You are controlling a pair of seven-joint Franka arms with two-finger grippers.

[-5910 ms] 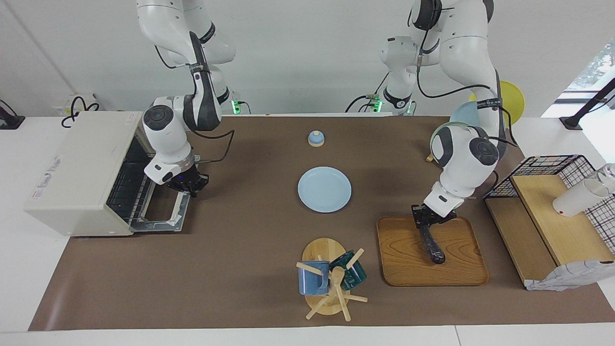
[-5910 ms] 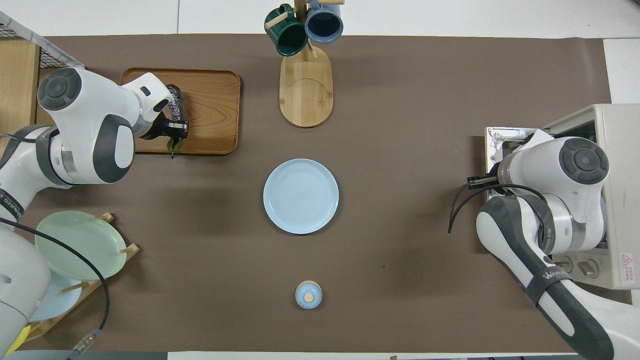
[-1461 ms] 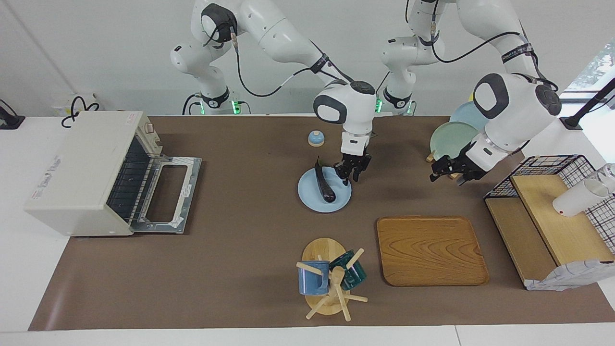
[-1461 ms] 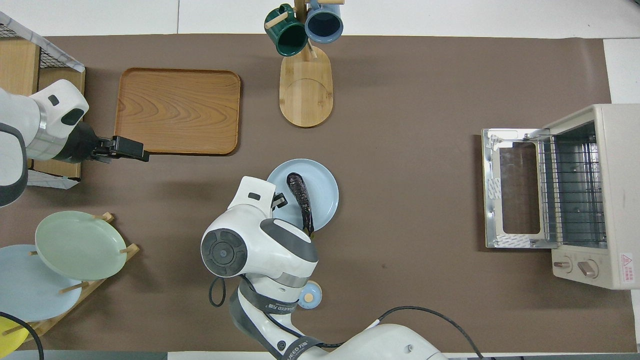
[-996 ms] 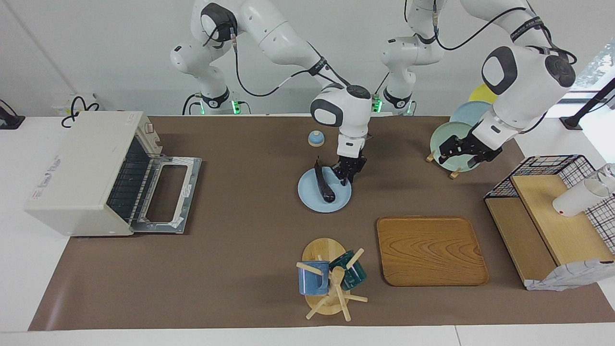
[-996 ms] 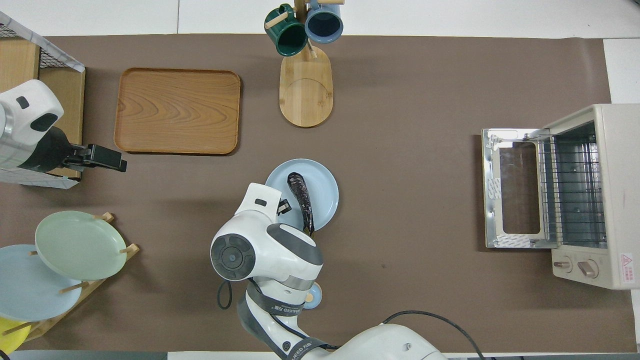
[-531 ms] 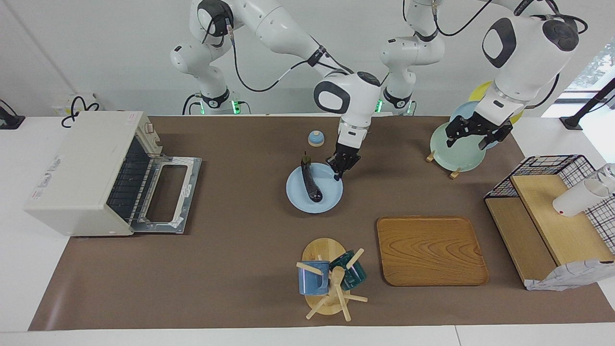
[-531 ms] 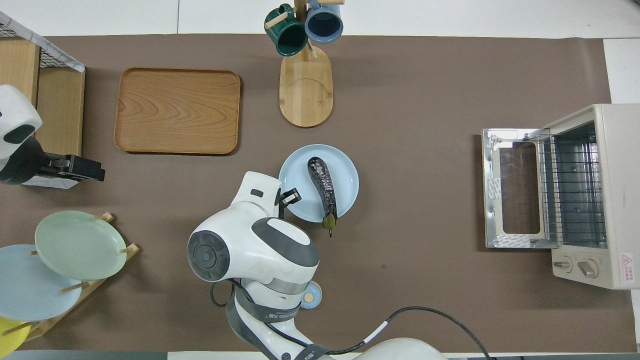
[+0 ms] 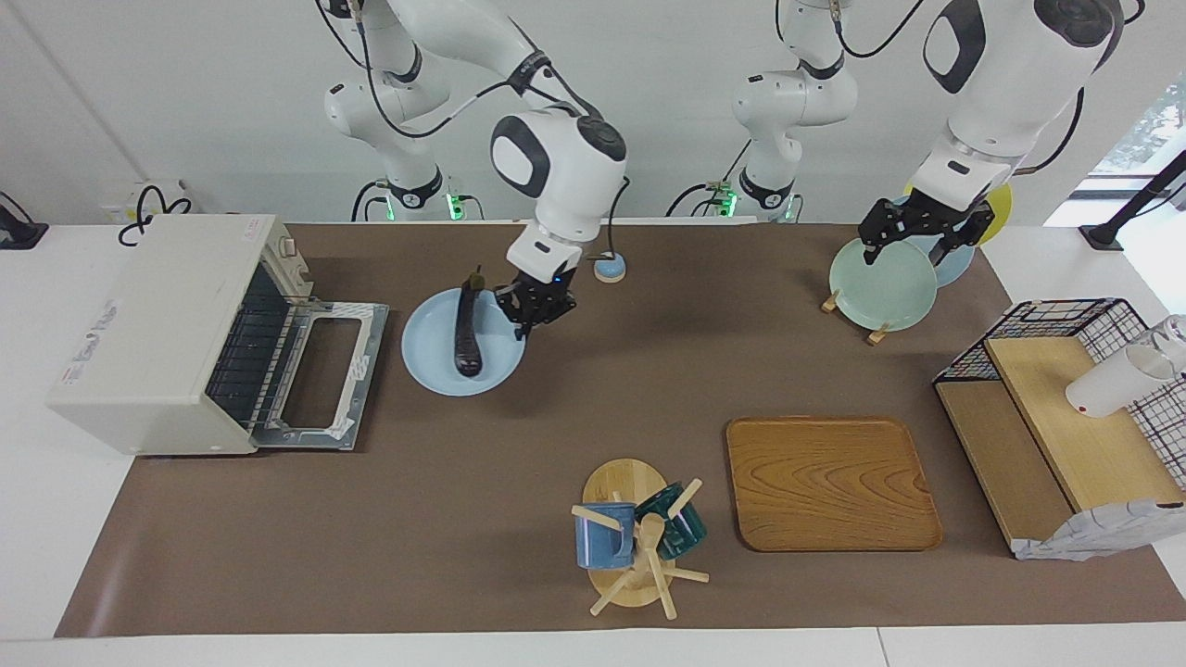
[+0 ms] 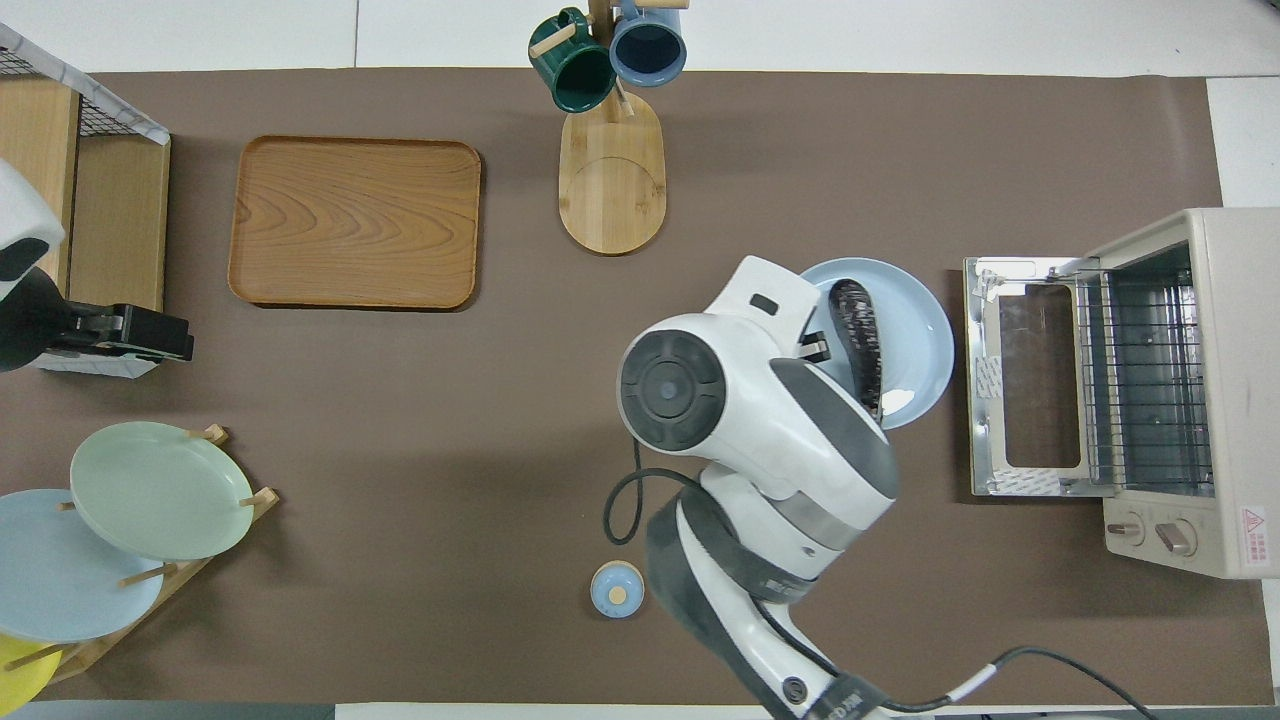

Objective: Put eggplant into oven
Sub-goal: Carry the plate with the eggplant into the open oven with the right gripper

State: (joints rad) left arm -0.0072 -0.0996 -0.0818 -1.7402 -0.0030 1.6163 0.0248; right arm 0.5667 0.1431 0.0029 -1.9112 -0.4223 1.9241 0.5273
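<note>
**A:** so where's everything sitting? Biggest thing first: the oven (image 9: 176, 333) is at the right arm's end of the table, door dropped flat, rack showing. Just in front of that door is the light blue plate (image 9: 422, 366) with the eggplant (image 9: 465, 335) lying on it.

**B:** yep, and the right gripper (image 9: 536, 306) is clamped on the plate's rim, on the edge away from the oven. So from the gripper, the eggplant is just past the fingers toward the oven, and the open door comes right after it.

**A:** which way does it lie?

**B:** long axis runs roughly parallel to the oven's front, stem tip toward the robots. My guess is it goes in broadside, plate and all.

**A:** left arm?

**B:** left gripper (image 9: 917, 232) waits up over the plate rack (image 9: 848, 306), well away, fingers spread, holding nothing. Right arm's clearly the closer one.
</note>
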